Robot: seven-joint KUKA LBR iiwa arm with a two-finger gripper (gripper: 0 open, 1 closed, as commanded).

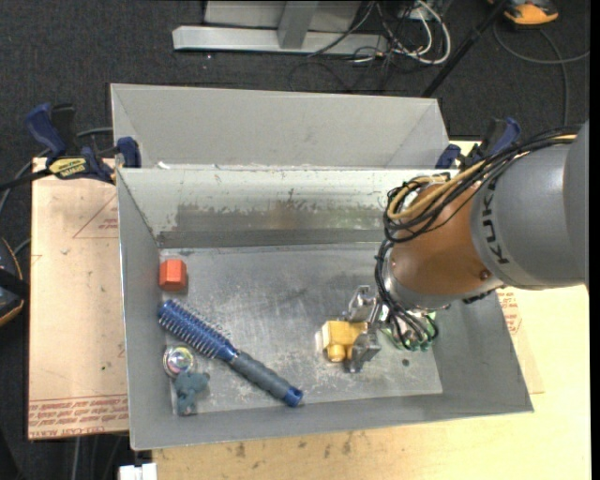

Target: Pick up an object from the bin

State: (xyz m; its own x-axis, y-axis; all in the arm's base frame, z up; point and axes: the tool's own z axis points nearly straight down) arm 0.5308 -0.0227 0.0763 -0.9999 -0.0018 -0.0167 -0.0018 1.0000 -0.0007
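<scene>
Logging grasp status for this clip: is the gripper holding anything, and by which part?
Cannot be told: the gripper sits at the right end of the small yellow thing, low in the bin.

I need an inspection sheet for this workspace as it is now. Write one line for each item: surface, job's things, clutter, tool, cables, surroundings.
surface: grey metal bin, floor scratched.
job's things: small yellow object at the bin's lower right, directly at the tool.
clutter: orange block at left; blue hairbrush lying diagonally at lower left; shiny round thing and blue-grey figure near its bristle end.
tool: tool low over the bin floor; whether it holds the yellow object cannot be judged.
cables: black and yellow cables bundled on the arm's wrist.
surroundings: dark floor; loose cords behind the bin.
</scene>
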